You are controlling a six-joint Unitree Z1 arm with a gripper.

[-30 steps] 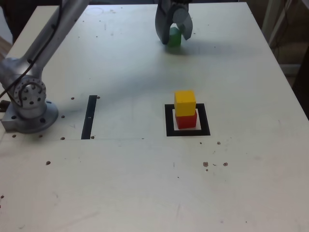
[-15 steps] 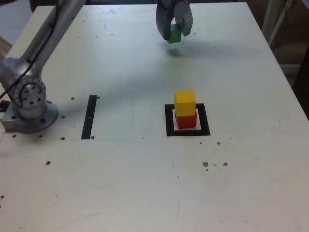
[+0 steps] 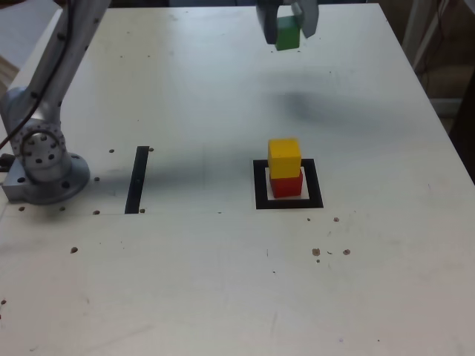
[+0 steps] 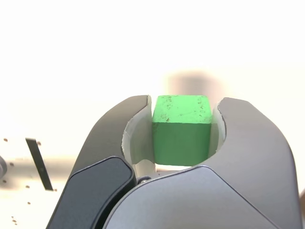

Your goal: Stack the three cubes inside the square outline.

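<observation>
Gripping: the gripper (image 3: 288,24) has its jaws closed on the green cube (image 3: 286,34), which hangs in the air above the table (image 3: 223,297) near the far edge; its shadow lies on the surface below.
Wrist view: green cube (image 4: 181,129) pinched between the two dark jaws of the gripper (image 4: 183,136), pale pads against its sides.
Stack: yellow cube (image 3: 285,159) sits on the red cube (image 3: 286,185), inside the square outline (image 3: 289,184), at about 6 o'clock from the held cube and well apart from it.
Around: a straight black strip (image 3: 137,179) lies at 9 o'clock from the outline; the arm's round base (image 3: 44,165) stands further out at 9 o'clock; dark specks dot the tabletop.
In the way: nothing stands between the held cube and the stack.
Count: three cubes, one outline, one strip, one gripper.
</observation>
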